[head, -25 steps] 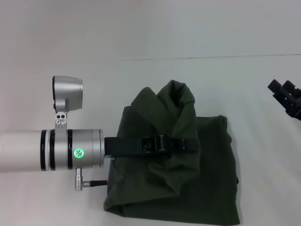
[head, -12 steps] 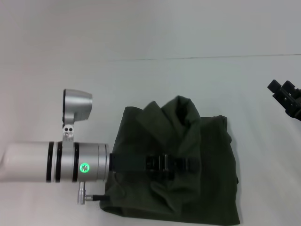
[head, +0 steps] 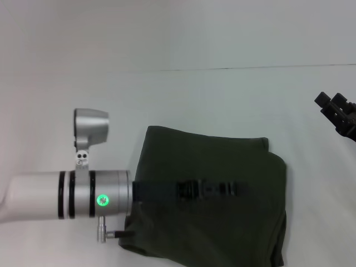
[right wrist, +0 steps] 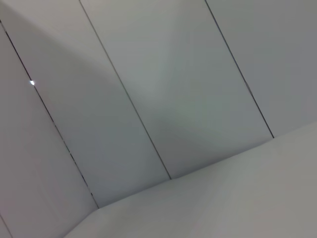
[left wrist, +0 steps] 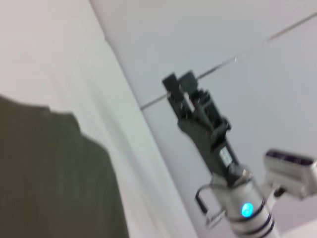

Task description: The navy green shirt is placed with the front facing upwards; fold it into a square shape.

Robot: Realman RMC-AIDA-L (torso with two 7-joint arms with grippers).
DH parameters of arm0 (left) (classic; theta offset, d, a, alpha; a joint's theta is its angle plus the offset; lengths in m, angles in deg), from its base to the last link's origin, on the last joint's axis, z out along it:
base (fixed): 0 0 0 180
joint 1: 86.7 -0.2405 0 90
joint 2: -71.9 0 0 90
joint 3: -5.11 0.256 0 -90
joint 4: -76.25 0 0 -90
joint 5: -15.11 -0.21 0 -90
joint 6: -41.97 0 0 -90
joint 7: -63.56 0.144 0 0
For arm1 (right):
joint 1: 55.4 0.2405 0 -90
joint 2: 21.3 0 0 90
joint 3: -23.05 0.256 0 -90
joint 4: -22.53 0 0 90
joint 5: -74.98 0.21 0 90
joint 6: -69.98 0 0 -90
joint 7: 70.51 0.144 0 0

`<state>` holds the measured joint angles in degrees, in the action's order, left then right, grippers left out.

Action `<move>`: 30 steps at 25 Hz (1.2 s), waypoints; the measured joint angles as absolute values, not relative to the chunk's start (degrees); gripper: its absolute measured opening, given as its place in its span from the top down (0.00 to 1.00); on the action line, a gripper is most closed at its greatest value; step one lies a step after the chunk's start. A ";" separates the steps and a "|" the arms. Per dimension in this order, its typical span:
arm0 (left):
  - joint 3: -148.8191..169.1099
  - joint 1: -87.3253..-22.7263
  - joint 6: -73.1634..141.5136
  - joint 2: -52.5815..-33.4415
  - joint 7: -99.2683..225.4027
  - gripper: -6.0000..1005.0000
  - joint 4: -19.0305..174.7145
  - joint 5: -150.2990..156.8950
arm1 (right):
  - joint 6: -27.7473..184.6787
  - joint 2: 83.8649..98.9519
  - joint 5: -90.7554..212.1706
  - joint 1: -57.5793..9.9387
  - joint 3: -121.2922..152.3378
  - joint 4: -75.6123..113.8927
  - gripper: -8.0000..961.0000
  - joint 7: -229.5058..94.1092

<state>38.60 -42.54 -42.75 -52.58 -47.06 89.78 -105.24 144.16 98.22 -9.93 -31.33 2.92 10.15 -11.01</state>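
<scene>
- Shirt first: the navy green shirt (head: 217, 206) lies on the white table (head: 183, 100) in the head view, low and a little right of the middle, and its lower edge goes out of the picture.
- It is folded into a compact, nearly rectangular block with a smooth top. The left and far edges are quite straight, and the right side shows a rounded fold where layers lie one over the other.
- No print and no collar can be seen on the surface that faces up.
- The left gripper (head: 236, 189) reaches across the shirt from the left, over its middle part. The jaws are apart and opening, but it is blurred, so I cannot tell if they have cloth between them.
- The silver forearm (head: 67, 194) of the left arm, with a green light on its ring, is over the table just beside the left edge of the shirt.
- The right gripper (head: 335, 109) is at the right edge of the head view, well apart from the shirt. In the left wrist view it holds nothing, and its fingers (left wrist: 172, 84) stand slightly apart.
- The left wrist view also shows one corner of the shirt (left wrist: 54, 178) lying flat on the table.
</scene>
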 joint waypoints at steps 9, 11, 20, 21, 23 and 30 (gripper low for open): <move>38.54 -47.27 -48.86 -52.15 -42.26 0.39 95.79 -96.15 | 148.03 97.43 -13.42 -31.76 -0.98 5.14 0.38 -1.75; 38.53 -48.73 -51.15 -52.04 -41.13 0.29 99.09 -95.47 | 149.75 97.19 -16.14 -31.81 -3.25 0.08 0.38 5.44; 38.42 -54.30 -58.19 -47.69 -40.53 0.13 109.62 -96.21 | 157.10 89.68 -34.48 -27.46 -12.36 -19.03 0.38 48.70; 38.40 -54.68 -58.99 -47.11 -40.53 0.13 110.58 -96.85 | 157.87 88.60 -37.29 -26.20 -12.84 -19.21 0.38 52.59; 38.29 -55.30 -60.77 -46.27 -40.49 0.13 112.82 -98.67 | 159.97 86.79 -44.48 -23.30 -13.25 -19.39 0.38 60.02; 38.16 -57.74 -64.95 -45.39 -37.59 0.13 122.23 -107.25 | 165.75 86.64 -65.01 -14.45 -13.46 -22.35 0.37 71.89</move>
<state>38.16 -57.74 -64.95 -45.39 -37.59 122.23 -107.25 165.75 86.64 -65.01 -14.45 -13.46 -22.35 71.89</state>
